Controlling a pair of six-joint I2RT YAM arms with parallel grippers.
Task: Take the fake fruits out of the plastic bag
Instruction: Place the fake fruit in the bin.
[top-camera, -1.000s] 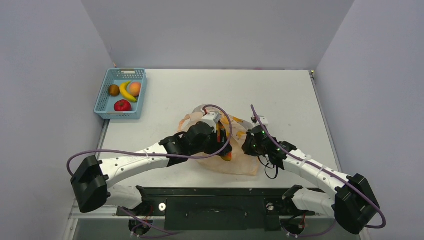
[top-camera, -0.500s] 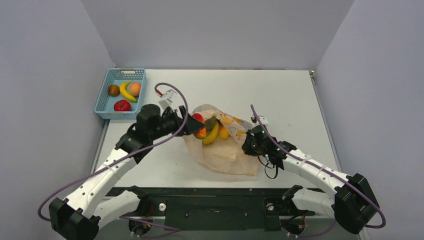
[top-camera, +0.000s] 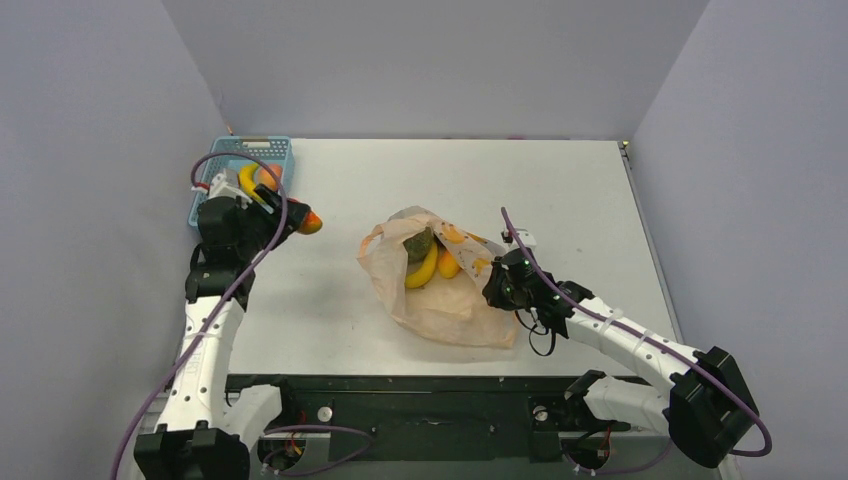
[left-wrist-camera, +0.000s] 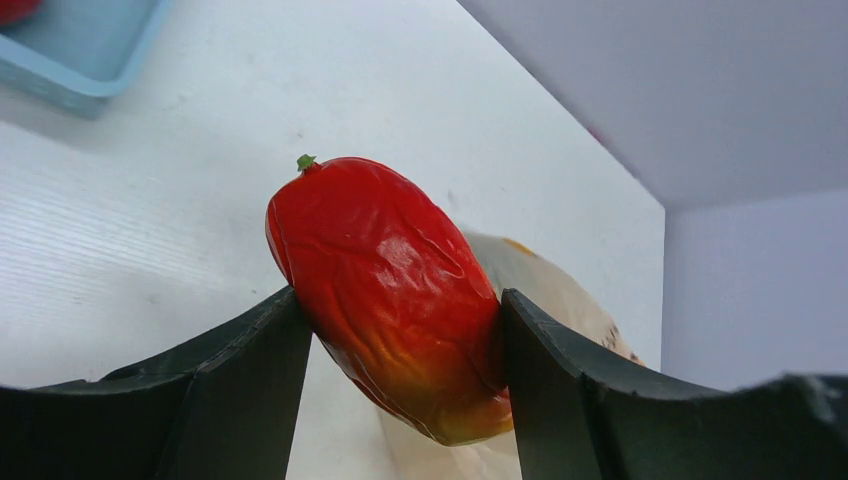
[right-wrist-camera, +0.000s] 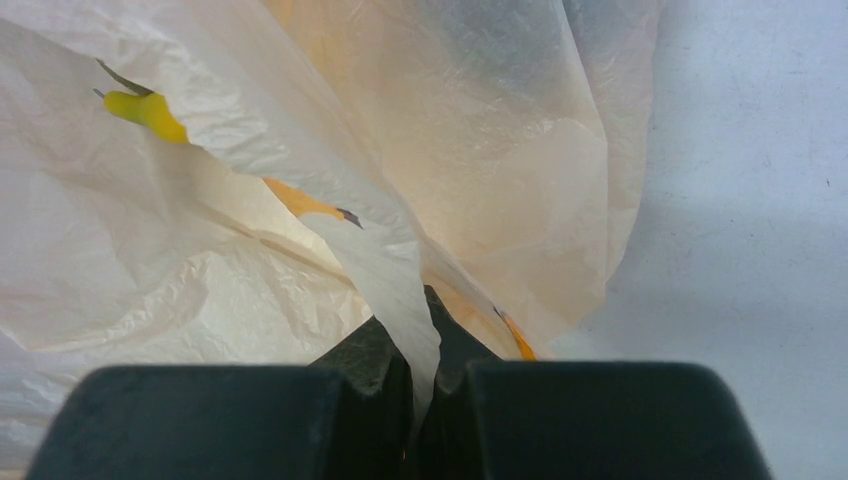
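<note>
White table (top-camera: 560, 190), grey walls around it. Left arm (top-camera: 205, 330) stretches up the left edge toward the far-left corner. Right arm (top-camera: 620, 335) reaches in from the near right toward table centre.

Plastic bag (top-camera: 450, 310) lies crumpled mid-table, peach and translucent, mouth open toward the near side. Right wrist view is filled by its crinkled film, with a yellow banana print (right-wrist-camera: 150, 110) on it.

Blue mesh basket (top-camera: 250, 141) sits at the far-left corner, partly hidden by the left wrist. One corner of it shows top left in the left wrist view.

Left gripper (top-camera: 290, 218) is at the basket's near-right side, jaws spread and grasping a red fruit (left-wrist-camera: 385, 290), one finger (left-wrist-camera: 250, 370) on each flank. The fruit is glossy and wrinkled, red going orange-yellow at the low end, with a green stem nub on top. It sits over bare table just beside the basket, well apart from the bag.

Right gripper (right-wrist-camera: 420, 330) is at the bag's right edge, jaws clenched on a fold of film.

Inside the bag mouth: yellow banana (top-camera: 425, 268), a greenish-brown piece (top-camera: 418, 243) touching it, and an orange piece (top-camera: 447, 263) just right of it.

In the basket: another banana (top-camera: 248, 178) and an orange-peach piece (top-camera: 268, 175). The rest is hidden by the gripper.
</note>
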